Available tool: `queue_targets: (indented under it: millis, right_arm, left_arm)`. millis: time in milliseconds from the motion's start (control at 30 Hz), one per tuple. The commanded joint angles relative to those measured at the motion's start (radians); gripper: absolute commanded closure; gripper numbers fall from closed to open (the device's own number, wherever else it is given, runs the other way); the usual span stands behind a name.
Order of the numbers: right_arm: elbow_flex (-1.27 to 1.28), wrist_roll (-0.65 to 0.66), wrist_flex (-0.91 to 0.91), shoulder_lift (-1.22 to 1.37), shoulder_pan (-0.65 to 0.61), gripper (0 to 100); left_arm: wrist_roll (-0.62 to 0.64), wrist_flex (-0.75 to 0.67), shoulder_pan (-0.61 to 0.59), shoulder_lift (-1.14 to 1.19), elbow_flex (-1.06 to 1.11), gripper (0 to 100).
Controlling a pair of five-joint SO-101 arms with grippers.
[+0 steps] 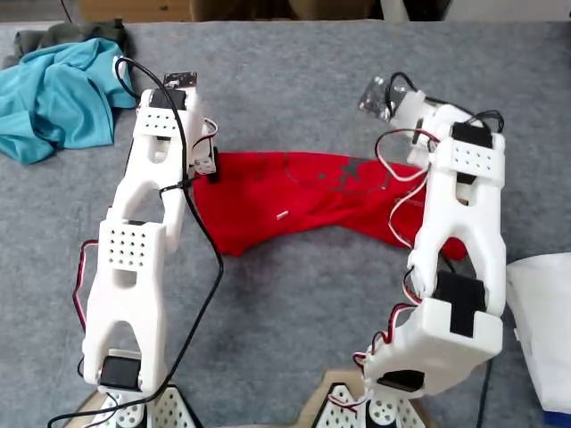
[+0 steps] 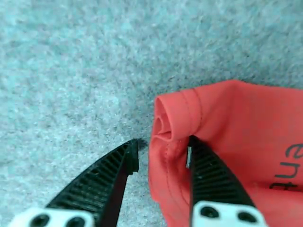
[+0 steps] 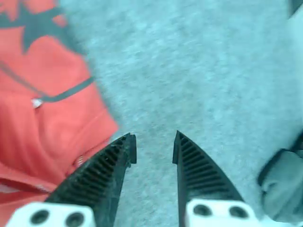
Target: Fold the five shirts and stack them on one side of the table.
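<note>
left wrist view: left gripper (image 2: 163,142), jaws apart, straddling rolled edge of red cotton shirt (image 2: 236,132), likely to pinch for folding; right gripper (image 3: 154,136) also apart, beside opposite edge.

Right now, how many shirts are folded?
Maybe one: the white cloth could be a folded shirt. In hand: the red shirt, unfolded, with the open left gripper at its hem and the open right gripper beside it. Left: the teal shirt and dark shirt, crumpled.
</note>
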Motion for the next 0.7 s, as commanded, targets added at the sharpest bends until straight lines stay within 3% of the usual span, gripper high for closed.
queue_targets:
  millis: [0,167,300,433,567,667]
  right_arm:
    - [-0.096,-0.026,0.095,-0.035,-0.018,84.6]
    - [-0.191,-0.149,0.37,-0.114,-0.018,84.6]
    - [-0.209,-0.161,0.601,-0.154,-0.024,84.6]
    - [-0.182,-0.252,0.666,-0.16,-0.033,86.8]
    - [-0.176,-0.321,0.727,-0.162,-0.038,99.6]
    - [-0.173,-0.376,0.798,-0.162,-0.054,98.7]
  left_arm:
    - [-0.009,0.029,0.017,-0.002,0.025,82]
    - [-0.009,0.028,0.017,-0.002,0.025,82]
    - [-0.009,0.028,0.017,-0.002,0.025,82]
    - [-0.009,0.028,0.017,-0.002,0.025,82]
    - [-0.009,0.028,0.014,-0.001,0.025,82]
    - [-0.009,0.028,0.014,-0.001,0.025,82]
